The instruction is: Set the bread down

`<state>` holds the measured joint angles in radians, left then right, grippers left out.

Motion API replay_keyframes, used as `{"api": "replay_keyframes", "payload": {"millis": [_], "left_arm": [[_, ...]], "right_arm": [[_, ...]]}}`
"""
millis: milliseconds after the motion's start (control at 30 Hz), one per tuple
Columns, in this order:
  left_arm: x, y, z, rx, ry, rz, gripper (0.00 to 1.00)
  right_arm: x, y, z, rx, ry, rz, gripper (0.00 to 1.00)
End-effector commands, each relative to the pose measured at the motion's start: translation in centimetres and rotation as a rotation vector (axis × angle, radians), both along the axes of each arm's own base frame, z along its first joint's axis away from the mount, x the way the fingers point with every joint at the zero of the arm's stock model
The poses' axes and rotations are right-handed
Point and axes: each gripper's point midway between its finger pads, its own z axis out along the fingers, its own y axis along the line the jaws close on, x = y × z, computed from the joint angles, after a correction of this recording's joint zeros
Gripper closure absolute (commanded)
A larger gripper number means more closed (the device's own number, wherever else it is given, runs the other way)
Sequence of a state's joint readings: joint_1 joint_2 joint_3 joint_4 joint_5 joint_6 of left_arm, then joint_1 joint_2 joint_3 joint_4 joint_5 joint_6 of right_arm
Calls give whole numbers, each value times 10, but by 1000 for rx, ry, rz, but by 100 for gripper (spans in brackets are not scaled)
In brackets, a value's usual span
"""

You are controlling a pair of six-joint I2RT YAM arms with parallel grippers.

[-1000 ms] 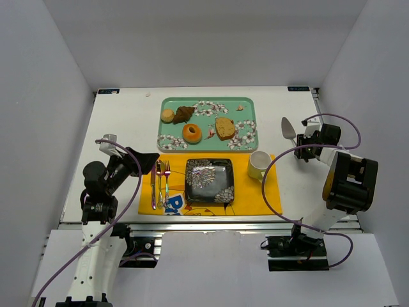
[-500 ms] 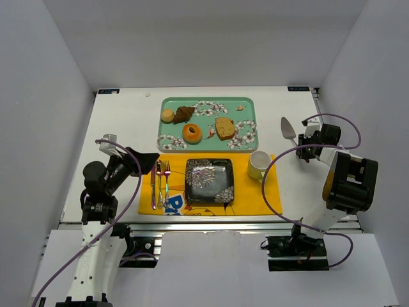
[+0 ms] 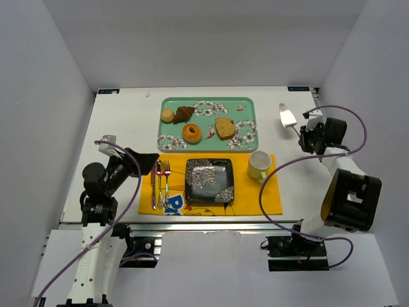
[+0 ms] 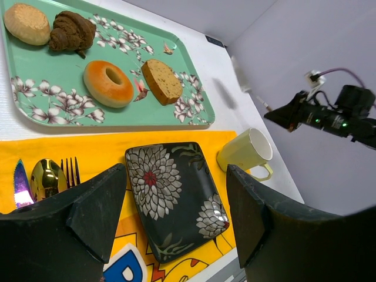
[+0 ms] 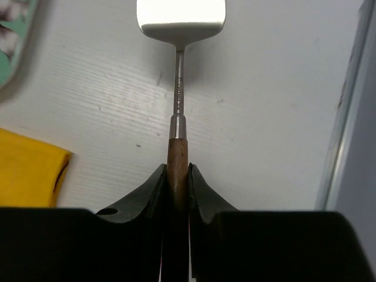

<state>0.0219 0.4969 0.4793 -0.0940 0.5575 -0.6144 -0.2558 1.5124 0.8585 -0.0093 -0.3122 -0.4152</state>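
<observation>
While right tool [image 5: 177, 171] clamps spatula [image 5: 181, 16], bread [image 4: 108, 83] near tray rim [image 4: 117, 124]

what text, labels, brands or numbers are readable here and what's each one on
"P", seemingly, partly hidden: big blue letter printed on the yellow placemat.
Stamped marks on the spatula stem: too blurred to read.
Small blue stickers at the far edge: too small to read.

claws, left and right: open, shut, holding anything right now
Left claw: open, holding nothing.
Right claw: shut on the wooden handle of the spatula.
</observation>
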Motion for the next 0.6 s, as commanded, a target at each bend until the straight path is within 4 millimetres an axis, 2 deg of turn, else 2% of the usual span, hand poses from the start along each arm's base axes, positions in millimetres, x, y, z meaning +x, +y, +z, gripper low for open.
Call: {"api": "replay_keyframes", "payload": {"millis": [0,67,167,200,233,267,300,333,433,567], "left_arm": [[-2,-1,5,-3,-15,-3,22],[-2,-2,5,-6,-15,-6,22],[-2,-2,7,-6,-19,-6,22],[-2,-2,8,-4,-23,-6,22],[-2,-1,8,-3,-18,-4,22],[-3,-1,10,0,-24,-1,22],[-3,-1,10,2,-22,-3,22],[-4,0,10,3,-21,0,22],[-6,1,11,6,-22,8,22],[-9,2,10,9,-19,17,22]], "right_arm": [[27,26,79,-82,-225,167,100],[32,53,102,-113,-267,267,100],[29,97,109,-162,-251,435,100],[35,107,126,-178,-280,472,100],[28,133,117,-188,-233,557,100],[29,143,119,-193,-224,586,100],[37,153,129,-199,-231,612,100],[29,169,122,-199,-177,661,100],[37,197,123,-245,-126,721,100],[36,220,110,-305,-36,771,100]]}}
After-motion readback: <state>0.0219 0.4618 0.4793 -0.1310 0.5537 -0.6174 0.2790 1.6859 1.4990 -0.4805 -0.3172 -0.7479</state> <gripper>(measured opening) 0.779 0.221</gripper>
